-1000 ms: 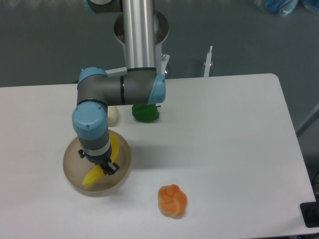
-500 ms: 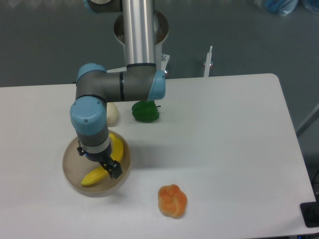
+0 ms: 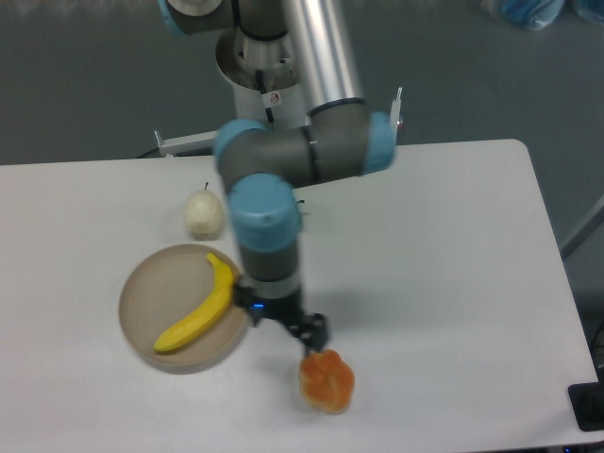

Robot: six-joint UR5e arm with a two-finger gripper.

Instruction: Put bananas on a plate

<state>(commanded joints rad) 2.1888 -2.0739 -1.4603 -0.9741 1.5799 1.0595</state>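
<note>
The banana lies flat on the plate (image 3: pixel 151 283), stem tip up toward one o'clock near the rim and the blunt end down at seven o'clock, the whole curve resting inside the low edge. So the placing step reads as done, and what is in hand looks like the retreat. The end effector (image 3: pixel 307 331) sits off the plate at its four o'clock side, well above the white surface (image 3: pixel 444 274) and near the lumpy orange object. It carries nothing that can be seen, and the fingers, dark and partly under the wrist, stand apart. A pale pear-like fruit (image 3: pixel 204 214) sits at twelve o'clock from the plate, close to its rim but apart. My read: the next move calls for a clean lift straight up and away, minding the orange object below, since a low sweep toward five o'clock could knock it. The banana needs no further touch; it looks settled and stable.
</note>
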